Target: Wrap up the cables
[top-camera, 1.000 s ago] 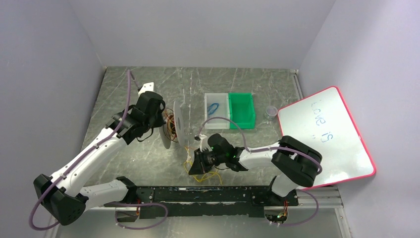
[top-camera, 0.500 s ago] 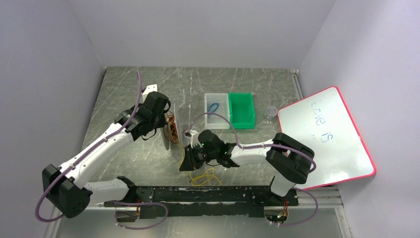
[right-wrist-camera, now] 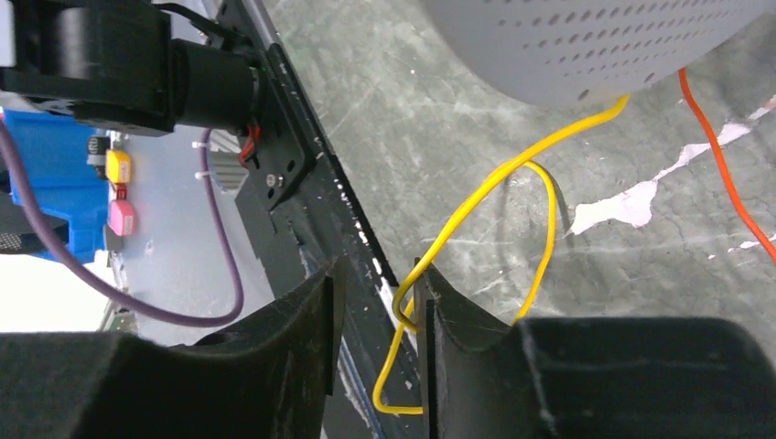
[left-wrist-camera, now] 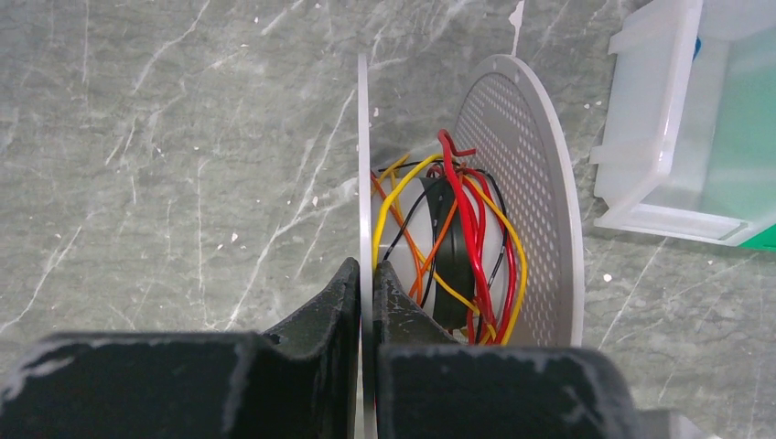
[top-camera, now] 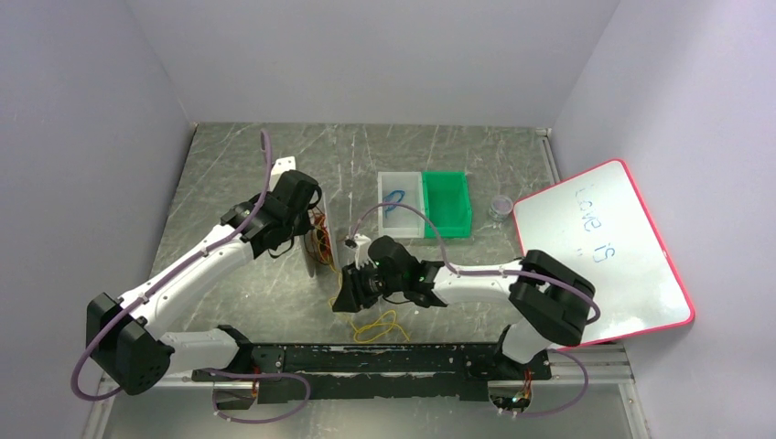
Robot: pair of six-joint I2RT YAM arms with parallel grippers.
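Winding step in hand. Left claw pinches thin rim of spool, upright on counter. Cables bunched at hub; yellow tail slack, passing through gap of spread right claw. Next, judged: nip tail, lead around hub.

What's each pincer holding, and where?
Left pincer clamps the white perforated plastic spool by one flange's rim. Right pincer is open; a thin yellow cable runs through its gap, unclamped.

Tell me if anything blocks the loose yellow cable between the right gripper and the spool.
Nothing visible does. The yellow cable runs from between the fingers of the right gripper across the table to the spool.
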